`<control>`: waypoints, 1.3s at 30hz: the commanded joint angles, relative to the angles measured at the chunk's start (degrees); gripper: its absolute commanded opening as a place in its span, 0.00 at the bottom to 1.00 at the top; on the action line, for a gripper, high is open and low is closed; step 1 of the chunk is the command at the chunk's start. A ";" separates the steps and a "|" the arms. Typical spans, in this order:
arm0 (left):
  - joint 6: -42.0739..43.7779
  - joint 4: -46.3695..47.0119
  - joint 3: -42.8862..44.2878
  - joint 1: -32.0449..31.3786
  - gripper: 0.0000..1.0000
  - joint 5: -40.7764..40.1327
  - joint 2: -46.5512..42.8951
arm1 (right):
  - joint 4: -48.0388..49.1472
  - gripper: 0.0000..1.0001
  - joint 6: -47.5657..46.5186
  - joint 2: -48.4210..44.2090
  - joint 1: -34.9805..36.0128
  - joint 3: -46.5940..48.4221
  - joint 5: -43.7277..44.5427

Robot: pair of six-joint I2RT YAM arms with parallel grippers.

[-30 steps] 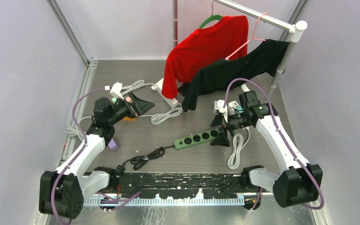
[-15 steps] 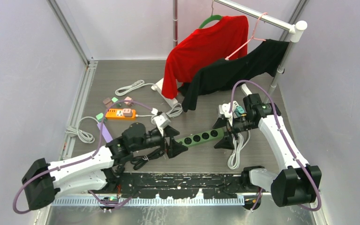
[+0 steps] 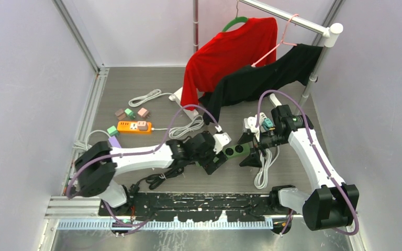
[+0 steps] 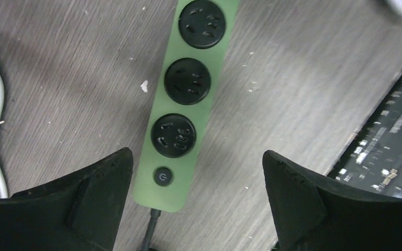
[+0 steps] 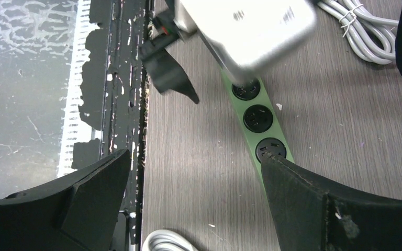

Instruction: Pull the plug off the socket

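Left gripper (image 4: 197, 152): fingers spread wide, holding nothing. It hangs over the switch end of the strip (image 4: 184, 52).
Right gripper (image 5: 196, 154): fingers spread wide, holding nothing. It hangs over the opposite end of the same strip.
Strip location: flat on the table (image 3: 152, 94), centre-right, between the two grippers.
Strip long axis, top view: runs from lower left to upper right, joining one gripper to the other.
Strip long axis, left wrist view: runs straight away from the gripper with a slight tilt to the right. The switch (image 4: 161, 177) and the cord (image 4: 149, 238) are nearest.
Finger line, left: crosses the strip's width, one finger on each side, neither touching it.
Sockets (image 4: 187, 81): the three in the left wrist view are bare. The right wrist view shows three, the farthest partly under the left arm's white housing (image 5: 246, 26).
Plug: none shows in the green strip. One sits on the orange strip (image 3: 134, 126), well to the left.
Nearer arm: both are at the strip. The left is nearer its cord end and the right nearer its free end.
Judgement: a downward close by the left gripper would pin the body. A pull needs a plug, and the green strip shows none.
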 commanded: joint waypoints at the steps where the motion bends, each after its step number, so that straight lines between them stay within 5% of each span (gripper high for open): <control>1: 2.63 -12.66 9.68 -0.04 0.92 -4.69 7.39 | -0.39 1.00 -1.18 0.28 -0.29 0.34 -0.57; 11: 3.00 -17.54 17.78 -0.31 0.82 -7.27 17.09 | -0.46 1.00 -1.43 0.34 -0.30 0.08 -0.60; 15: 3.42 -17.21 18.29 -0.27 0.70 -5.40 18.61 | -0.44 1.00 -1.54 0.36 -0.31 -0.03 -0.59; 25: 2.28 -15.36 17.49 0.05 0.33 -2.55 20.36 | -0.65 1.00 -1.71 0.34 -0.29 -0.13 -0.63; 29: 1.64 -14.35 15.56 0.09 0.02 -3.34 18.16 | -0.79 1.00 -1.89 0.27 -0.28 -0.12 -0.63; 39: -2.27 -7.63 1.01 0.10 0.00 -10.95 -2.34 | -1.01 1.00 -2.06 0.24 -0.29 0.02 -0.52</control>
